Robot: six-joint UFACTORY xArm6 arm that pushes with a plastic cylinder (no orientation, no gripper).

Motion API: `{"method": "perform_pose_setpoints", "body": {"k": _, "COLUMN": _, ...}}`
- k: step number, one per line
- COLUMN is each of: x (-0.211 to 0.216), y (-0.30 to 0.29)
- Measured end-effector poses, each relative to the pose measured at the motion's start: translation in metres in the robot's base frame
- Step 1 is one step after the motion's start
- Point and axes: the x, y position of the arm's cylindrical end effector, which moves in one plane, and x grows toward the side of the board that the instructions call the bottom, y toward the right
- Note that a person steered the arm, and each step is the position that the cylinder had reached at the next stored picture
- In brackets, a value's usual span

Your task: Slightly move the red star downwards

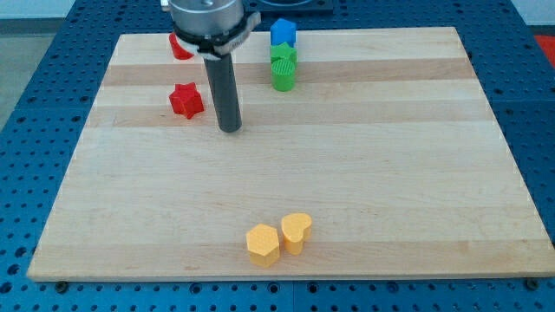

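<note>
The red star (186, 100) lies on the wooden board (364, 173) at the upper left. My tip (230, 129) rests on the board just right of the star and slightly below it, a small gap apart. Another red block (179, 46) sits at the view's top left, partly hidden behind the arm's mount.
A blue block (283, 34), a green star (284, 57) and a green block (284, 78) stand in a column at the top centre. A yellow hexagon (262, 244) and a yellow heart (296, 231) touch near the bottom edge.
</note>
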Motion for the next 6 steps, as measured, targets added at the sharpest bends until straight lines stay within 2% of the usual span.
{"method": "perform_pose_setpoints", "body": {"k": 1, "x": -0.009, "y": 0.0}}
{"method": "perform_pose_setpoints", "body": {"k": 3, "x": -0.085, "y": -0.009}}
{"method": "perform_pose_setpoints", "body": {"k": 4, "x": -0.103, "y": -0.035}}
{"method": "perform_pose_setpoints", "body": {"k": 6, "x": -0.019, "y": -0.047}}
